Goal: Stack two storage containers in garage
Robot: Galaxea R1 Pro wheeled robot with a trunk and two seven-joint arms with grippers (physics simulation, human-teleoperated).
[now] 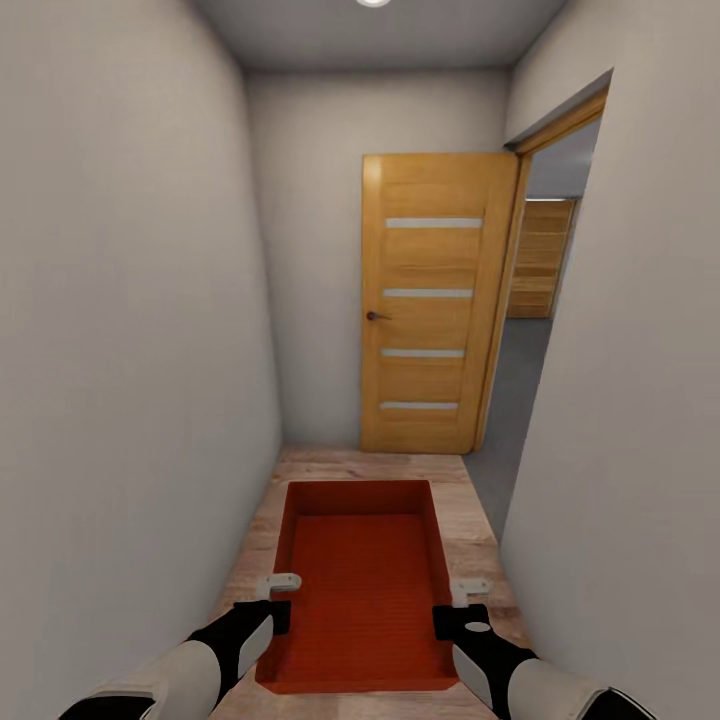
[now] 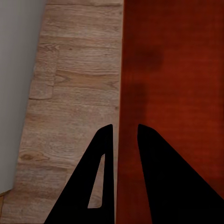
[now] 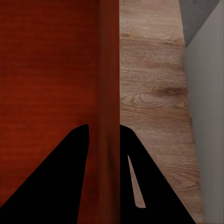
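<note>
Narrow corridor with plain white walls (image 1: 130,330) on both sides, a grey ceiling and light wood-plank flooring (image 1: 470,520) underfoot; the robot faces down its length.

Left side, head view: the left arm reaches forward and its left gripper (image 1: 272,598) sits at the left long wall of one orange-red storage container (image 1: 365,590). In the left wrist view the left gripper (image 2: 125,130) straddles that thin wall, one finger over the planks and the other over the tub's inside, the gap between them narrow and closed onto the wall edge.

Centre: the storage container is carried between both arms, above the plank flooring, open side up, long axis pointing down the corridor, its ribbed flat bottom visible and nothing inside. Ahead of it, at the corridor's end, a wooden door (image 1: 435,300) with four pale horizontal slats and a dark handle stands swung open against the end wall.

Right side: the right gripper (image 1: 468,600) is on the tub's right long wall. In the right wrist view the right gripper (image 3: 103,128) clamps that wall between its two fingers, one inside the tub and one outside. Beyond, a doorway (image 1: 545,300) in the right wall opens onto dark grey floor (image 1: 520,370), with further wooden slatted panelling visible deeper in.
</note>
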